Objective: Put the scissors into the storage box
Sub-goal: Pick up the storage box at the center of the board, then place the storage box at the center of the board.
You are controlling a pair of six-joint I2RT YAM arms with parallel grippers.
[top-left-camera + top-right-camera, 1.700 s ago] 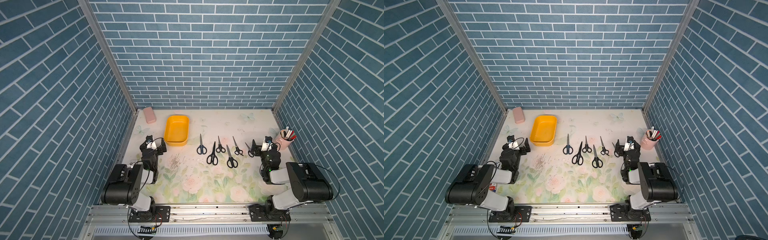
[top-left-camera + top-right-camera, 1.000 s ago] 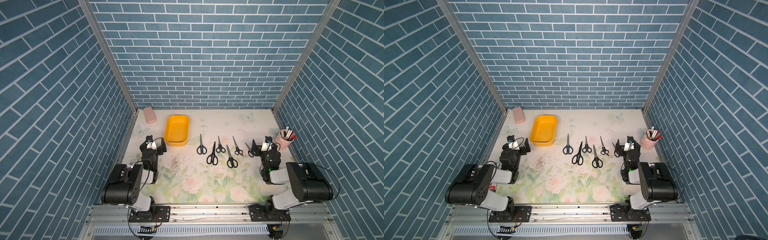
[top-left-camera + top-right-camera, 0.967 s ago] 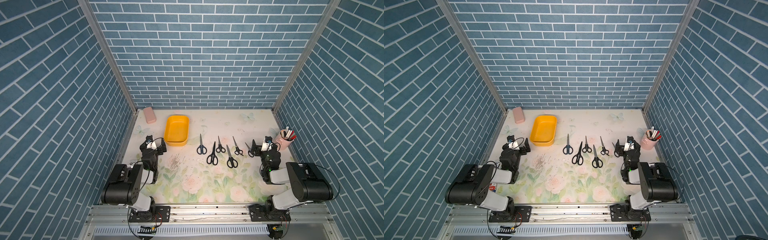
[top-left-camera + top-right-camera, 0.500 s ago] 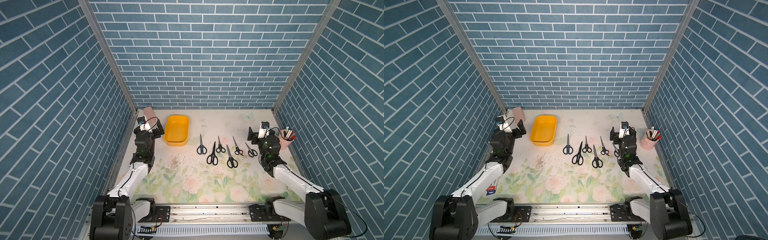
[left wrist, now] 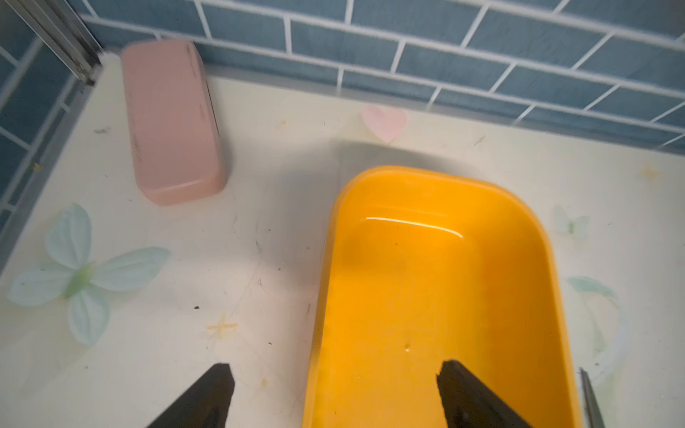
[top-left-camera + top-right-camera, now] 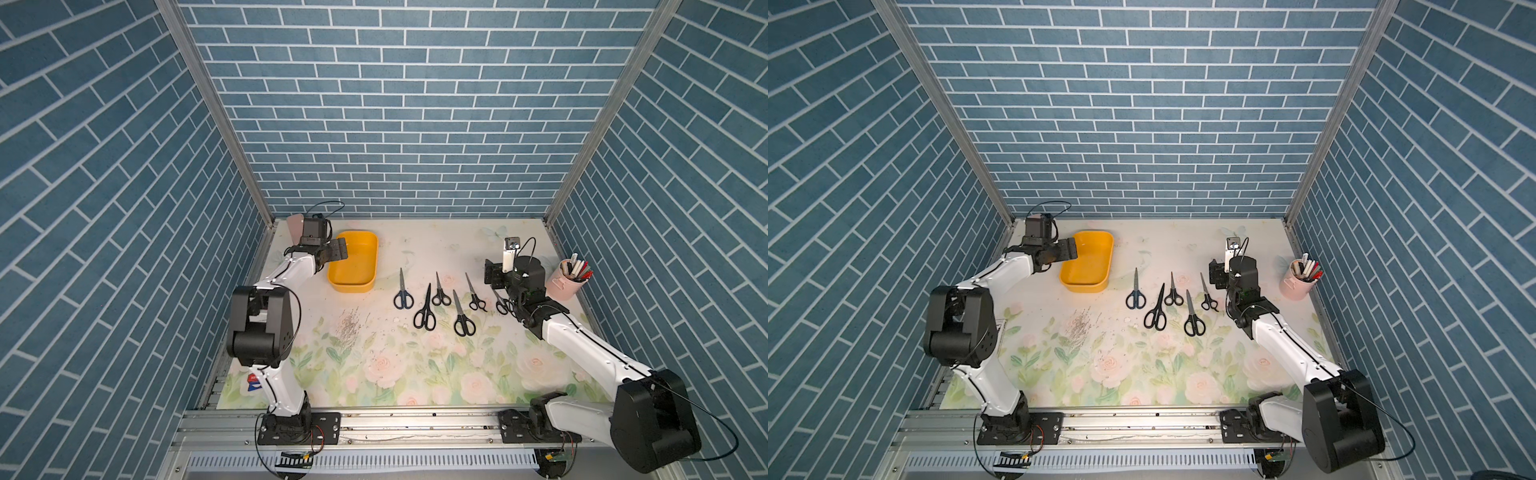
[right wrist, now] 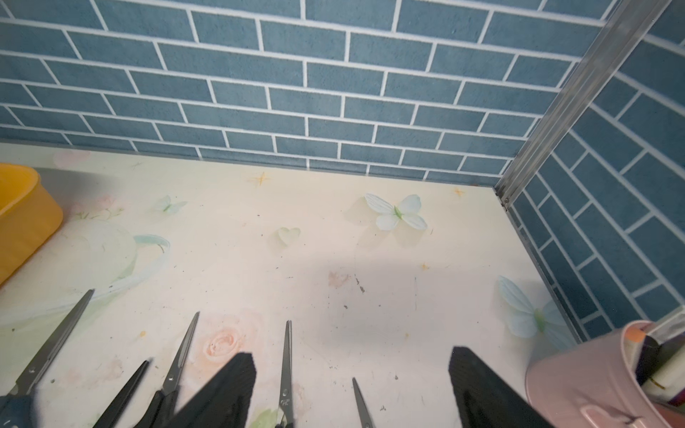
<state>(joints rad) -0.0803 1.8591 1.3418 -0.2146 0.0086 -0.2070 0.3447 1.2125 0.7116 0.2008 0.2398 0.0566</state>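
Six scissors (image 6: 424,309) lie flat on desk (image 6: 374,374), centre-right in a top view. Storage box (image 6: 351,286) sits empty, upper left. Both open, nothing held: left end effector (image 5: 335,370) astride box wall, right end effector (image 7: 354,355) over blade tips near pen cup (image 6: 565,284). Risks: thin blades slip from pinch, right arm nudges cup, left shoves box.

Bright yellow-orange storage box (image 6: 351,286), and black-handled, grey-bladed scissors (image 6: 424,318) on a cream bench (image 6: 374,374) printed with pale pink roses and green leaves. Pink case (image 5: 170,122), pink pen cup (image 6: 561,286), blue brick-pattern walls (image 6: 395,124) lined white.
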